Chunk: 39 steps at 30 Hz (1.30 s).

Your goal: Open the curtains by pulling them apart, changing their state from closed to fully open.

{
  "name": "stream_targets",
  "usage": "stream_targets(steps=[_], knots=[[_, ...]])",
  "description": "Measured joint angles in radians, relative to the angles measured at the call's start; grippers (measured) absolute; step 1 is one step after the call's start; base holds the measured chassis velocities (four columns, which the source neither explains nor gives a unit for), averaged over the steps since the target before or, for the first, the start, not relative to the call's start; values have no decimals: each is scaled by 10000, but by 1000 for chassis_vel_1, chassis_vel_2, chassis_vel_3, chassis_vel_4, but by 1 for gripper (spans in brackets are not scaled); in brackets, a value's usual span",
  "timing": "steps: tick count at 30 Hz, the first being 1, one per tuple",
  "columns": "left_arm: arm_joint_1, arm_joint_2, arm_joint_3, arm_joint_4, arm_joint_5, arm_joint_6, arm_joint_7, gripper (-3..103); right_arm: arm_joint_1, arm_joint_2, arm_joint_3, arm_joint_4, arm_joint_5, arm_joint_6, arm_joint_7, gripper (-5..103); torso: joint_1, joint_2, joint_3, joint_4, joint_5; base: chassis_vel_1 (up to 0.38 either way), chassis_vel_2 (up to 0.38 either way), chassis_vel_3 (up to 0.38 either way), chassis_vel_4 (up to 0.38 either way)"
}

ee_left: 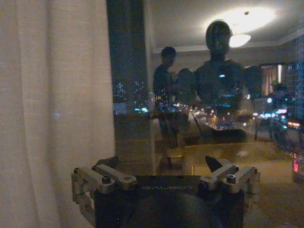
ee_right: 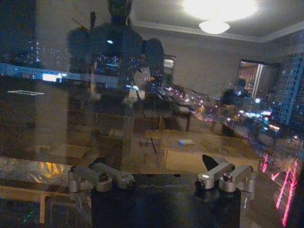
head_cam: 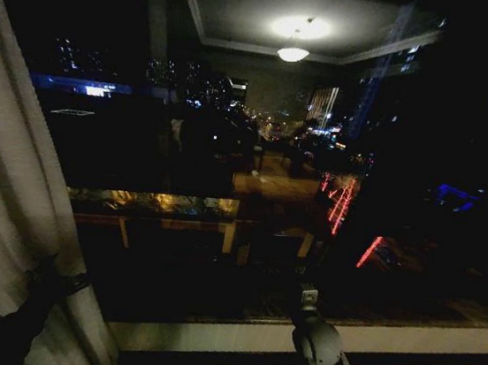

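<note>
Sheer curtain (head_cam: 9,207) hanging bunched at window's (head_cam: 254,175) left edge, left gripper (ee_left: 164,173) standing spread wide beside it, gripping nothing, right gripper (ee_right: 161,173) facing bare glass, likewise spread, gripping nothing.

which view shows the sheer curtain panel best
The left wrist view: the curtain panel hangs close beside the left end effector, pleats and weave plain. The head view shows it dimly at the window's left edge, bunched low. The right wrist view faces window glass.
</note>
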Motion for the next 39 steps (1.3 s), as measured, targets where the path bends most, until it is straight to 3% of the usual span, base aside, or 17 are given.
stream_targets(steps=[16,29,39], knots=[[33,-154,67,198,258,-388,250,100,73,58,-52,-75,-44,0,5,100,1,-1,1,-2,-2,-233,-308,228,301],[-61,-267,20,-3,343,-341,219,100,143,-139,53,-169,82,14,3,100,0,0,0,-1,3,-312,-414,304,413],[-206,-233,36,48,201,-61,-209,100,92,-344,94,-227,204,27,-36,100,-1,0,0,0,0,-276,-407,268,406]])
